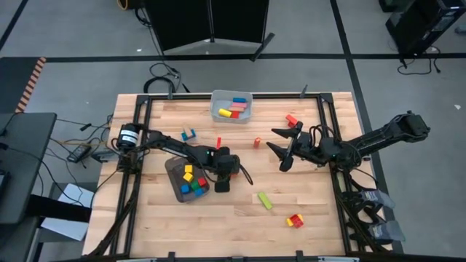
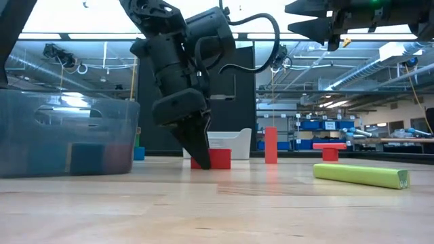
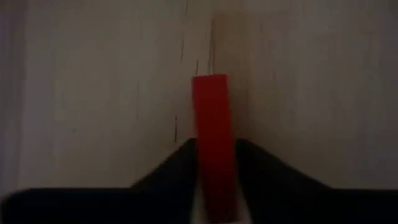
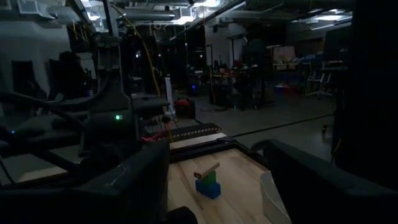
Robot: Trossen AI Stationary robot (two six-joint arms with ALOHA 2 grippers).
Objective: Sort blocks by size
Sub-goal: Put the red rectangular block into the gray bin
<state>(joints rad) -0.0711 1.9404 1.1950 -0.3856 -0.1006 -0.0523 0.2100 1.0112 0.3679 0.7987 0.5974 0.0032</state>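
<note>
Sorting is partly complete. The tray (image 1: 175,182) near the table centre-left holds several small cubes, yellow, red, blue and green, and the bin (image 1: 231,95) at the far edge holds a few longer bars, pink, yellow and blue. Remaining loose blocks on the table include a green bar (image 1: 264,200), a red-and-yellow cluster (image 1: 294,220) near the front, a red block (image 1: 291,119) and a small red piece (image 1: 257,142) near the right arm, a thin red bar (image 1: 218,142), and a blue-and-wood pair (image 1: 189,135) to the left of the bin. The left gripper (image 2: 198,152) is lowered to the table just beside the tray, its fingers set on either side of a red block (image 3: 213,140); the fingers appear to touch the block's sides, though a firm grip cannot be confirmed. The block sits on the table surface. The right gripper (image 1: 285,149) hovers above the table on the right side with its fingers spread and nothing between them. Judged from this layout, roughly half of the blocks are sorted, and the gripped red block is the current item.
</note>
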